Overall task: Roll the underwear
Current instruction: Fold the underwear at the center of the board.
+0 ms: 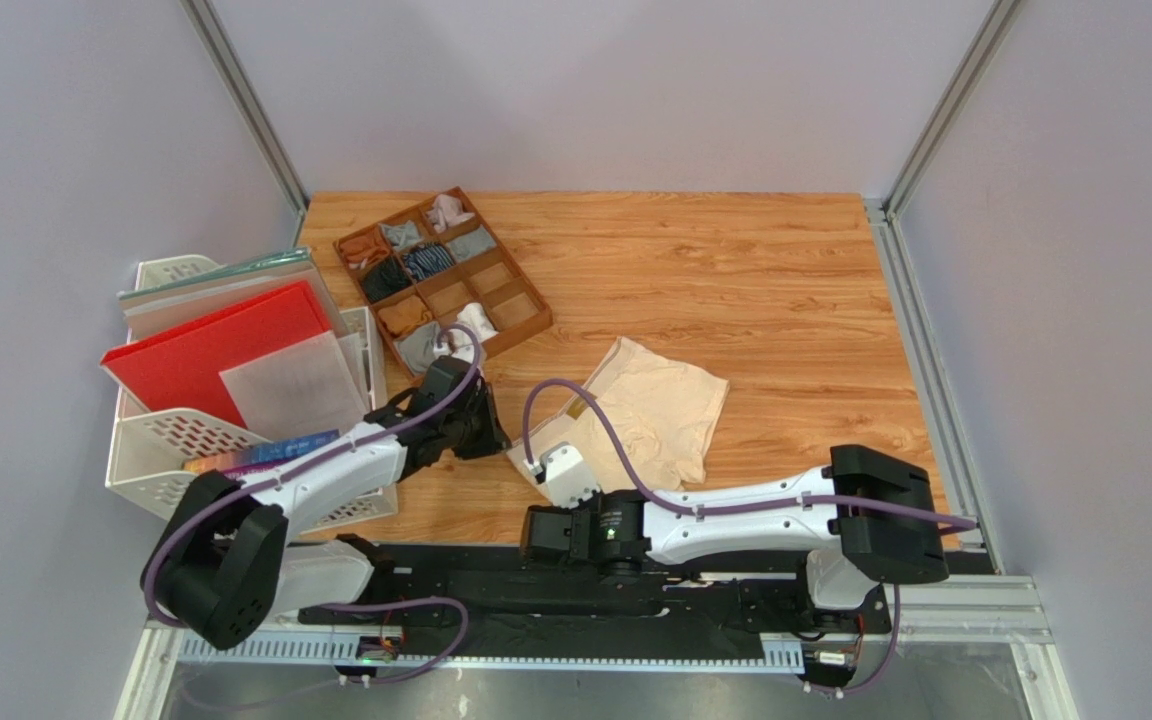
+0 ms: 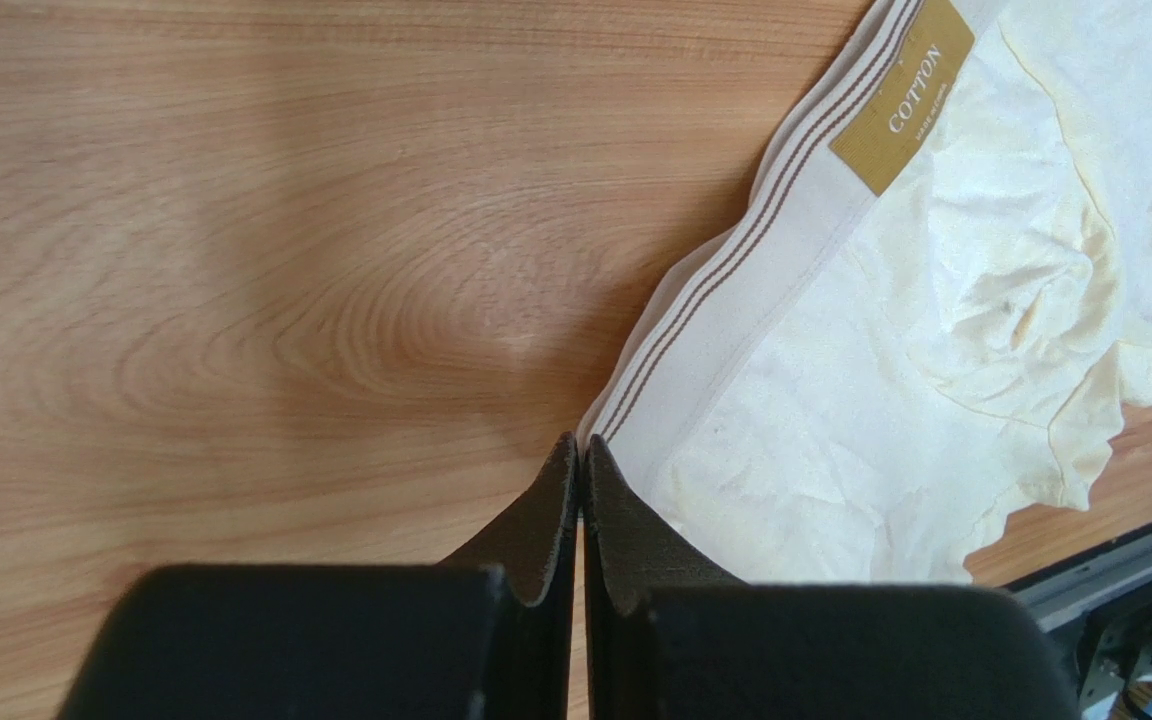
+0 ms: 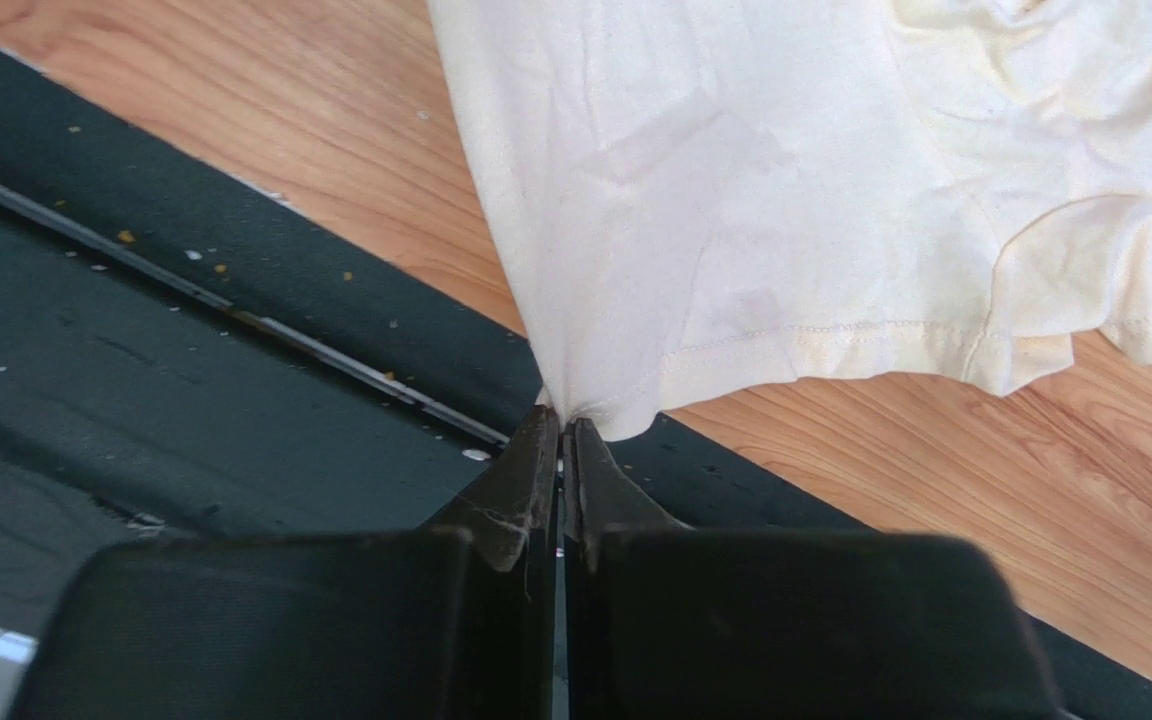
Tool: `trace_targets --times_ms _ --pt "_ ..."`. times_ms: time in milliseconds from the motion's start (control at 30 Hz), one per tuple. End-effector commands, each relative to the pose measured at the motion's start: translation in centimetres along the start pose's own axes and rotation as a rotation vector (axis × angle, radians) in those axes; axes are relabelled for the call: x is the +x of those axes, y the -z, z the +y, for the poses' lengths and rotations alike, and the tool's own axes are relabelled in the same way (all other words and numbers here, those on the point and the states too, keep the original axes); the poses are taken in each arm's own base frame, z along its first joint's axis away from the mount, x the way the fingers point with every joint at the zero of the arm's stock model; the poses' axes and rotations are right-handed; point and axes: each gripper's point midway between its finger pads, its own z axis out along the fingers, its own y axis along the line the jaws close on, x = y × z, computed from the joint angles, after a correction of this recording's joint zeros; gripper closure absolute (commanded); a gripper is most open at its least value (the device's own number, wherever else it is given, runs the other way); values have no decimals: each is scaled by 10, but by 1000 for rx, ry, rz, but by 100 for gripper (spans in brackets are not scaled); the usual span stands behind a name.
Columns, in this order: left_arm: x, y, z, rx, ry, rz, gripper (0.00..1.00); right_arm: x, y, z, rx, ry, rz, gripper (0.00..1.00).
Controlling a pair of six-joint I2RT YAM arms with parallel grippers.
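Observation:
The cream-beige underwear (image 1: 657, 398) lies spread on the wooden table, just ahead of the arms. The left wrist view shows its white striped waistband with a tan label (image 2: 901, 93). My left gripper (image 1: 504, 447) (image 2: 582, 444) is shut, its tips pinching the near corner of that waistband. My right gripper (image 1: 545, 483) (image 3: 563, 423) is shut on a hem corner of the same underwear (image 3: 748, 195). That corner is pulled taut over the edge of the black base strip. Both grippers sit close together at the garment's near-left side.
A brown divided tray (image 1: 527, 288) with small rolled garments stands at the back left, and a white cloth bundle (image 1: 474, 321) lies by its near corner. White baskets holding a red board (image 1: 214, 360) stand at the far left. The black base strip (image 3: 162, 375) runs along the table's near edge.

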Motion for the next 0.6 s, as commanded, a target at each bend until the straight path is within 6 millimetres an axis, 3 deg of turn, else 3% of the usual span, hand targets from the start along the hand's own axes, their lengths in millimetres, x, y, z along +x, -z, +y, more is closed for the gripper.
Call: trace_targets --times_ms 0,100,133,567 --pt "-14 15 10 -48 -46 -49 100 -23 12 33 -143 -44 -46 100" --pt "-15 13 16 -50 -48 -48 100 -21 6 37 -129 -35 -30 86" --pt "-15 11 15 -40 -51 -42 100 -23 4 40 -127 -32 -29 77" --pt "-47 -15 11 -8 -70 -26 100 -36 -19 67 -96 6 -39 65"
